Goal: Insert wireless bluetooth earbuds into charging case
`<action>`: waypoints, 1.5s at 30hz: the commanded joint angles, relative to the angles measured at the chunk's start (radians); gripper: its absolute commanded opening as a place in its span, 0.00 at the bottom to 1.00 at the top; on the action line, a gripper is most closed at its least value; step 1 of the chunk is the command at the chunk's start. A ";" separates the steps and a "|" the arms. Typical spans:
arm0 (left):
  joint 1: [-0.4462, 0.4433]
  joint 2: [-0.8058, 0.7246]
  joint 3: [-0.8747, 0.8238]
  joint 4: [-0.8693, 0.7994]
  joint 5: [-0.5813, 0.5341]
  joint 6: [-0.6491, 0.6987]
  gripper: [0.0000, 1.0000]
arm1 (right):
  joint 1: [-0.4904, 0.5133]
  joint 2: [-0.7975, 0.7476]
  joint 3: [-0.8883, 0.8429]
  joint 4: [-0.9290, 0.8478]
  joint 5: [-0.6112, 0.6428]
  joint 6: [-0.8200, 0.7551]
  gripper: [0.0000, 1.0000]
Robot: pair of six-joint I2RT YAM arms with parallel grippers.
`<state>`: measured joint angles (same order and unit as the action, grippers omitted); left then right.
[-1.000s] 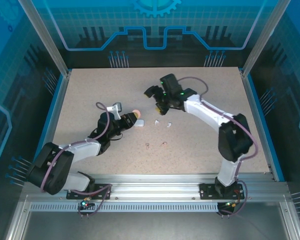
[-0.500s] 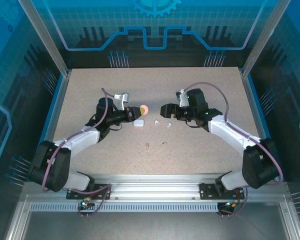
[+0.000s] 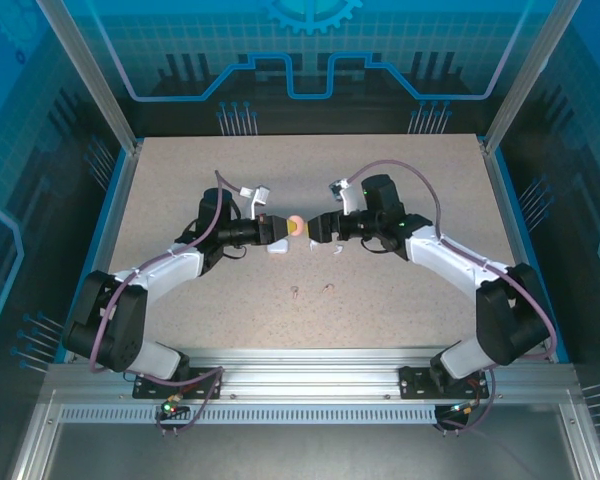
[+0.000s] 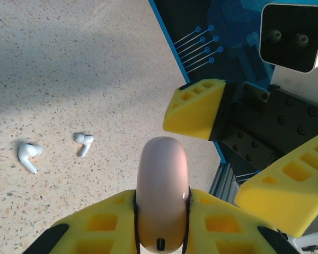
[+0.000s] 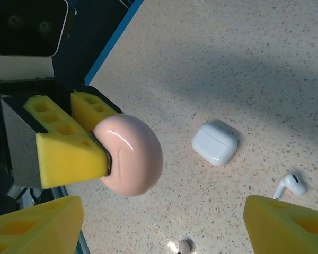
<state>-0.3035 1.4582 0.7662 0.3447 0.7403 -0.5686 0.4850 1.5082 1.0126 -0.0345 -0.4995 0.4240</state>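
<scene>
Left arm [image 3: 165, 268], right arm [image 3: 450, 258]: white-black links, purple cables [image 3: 405, 165]; yellow hollow-celled gripper fingers [image 4: 193, 108].

Top view: reddish bits [image 3: 296, 292] too small to make out; white earbuds [image 3: 335, 248] by right gripper [image 3: 315, 228] just specks. Left wrist: pink case [image 4: 161, 180] btm end cut off by frame edge. Right wrist: one earbud [image 5: 183, 246] cut by btm edge; pink case's back hidden behind left gripper [image 5: 110, 135] pad [image 5: 63, 153]; right gripper's fingers [image 5: 32, 222] cut at btm.

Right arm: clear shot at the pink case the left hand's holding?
Probably yes. The right hand faces the pink case with jaws open and nothing between; the left hand grips only its other end.
</scene>
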 commanded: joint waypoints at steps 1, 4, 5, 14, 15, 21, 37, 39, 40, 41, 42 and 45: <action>0.006 0.004 0.033 -0.010 0.039 0.029 0.00 | 0.027 0.026 0.049 0.019 -0.018 -0.022 0.79; 0.005 -0.001 0.033 -0.006 0.041 0.027 0.00 | 0.036 0.053 0.068 0.010 -0.007 -0.022 0.78; 0.004 -0.004 0.033 -0.007 0.043 0.025 0.00 | 0.037 0.063 0.074 0.008 -0.001 -0.020 0.77; 0.004 -0.050 0.019 0.010 0.051 0.010 0.00 | -0.019 0.108 0.021 0.030 0.036 0.004 0.70; 0.004 -0.055 0.019 0.011 0.053 0.009 0.00 | -0.027 0.107 0.008 0.037 0.037 0.008 0.70; 0.004 -0.070 0.019 0.013 0.056 0.004 0.00 | -0.066 0.099 -0.029 0.042 0.041 0.030 0.67; -0.003 -0.059 0.013 0.055 0.052 -0.024 0.00 | -0.045 0.001 -0.068 0.209 -0.109 0.172 0.60; -0.005 -0.061 0.013 0.058 0.049 -0.026 0.00 | -0.034 0.018 -0.059 0.222 -0.107 0.182 0.59; -0.006 -0.061 0.013 0.059 0.048 -0.027 0.00 | -0.027 0.026 -0.055 0.226 -0.107 0.183 0.58; -0.006 -0.061 0.012 0.061 0.047 -0.028 0.00 | -0.018 0.034 -0.048 0.228 -0.106 0.185 0.58; -0.008 -0.060 0.012 0.063 0.046 -0.030 0.00 | -0.010 0.042 -0.043 0.229 -0.104 0.186 0.57; -0.009 -0.061 0.012 0.065 0.043 -0.030 0.00 | 0.010 0.062 -0.035 0.234 -0.097 0.187 0.55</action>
<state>-0.3038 1.4109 0.7662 0.3782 0.7650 -0.5941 0.4702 1.5467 0.9489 0.1673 -0.5842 0.5957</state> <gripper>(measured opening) 0.213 0.554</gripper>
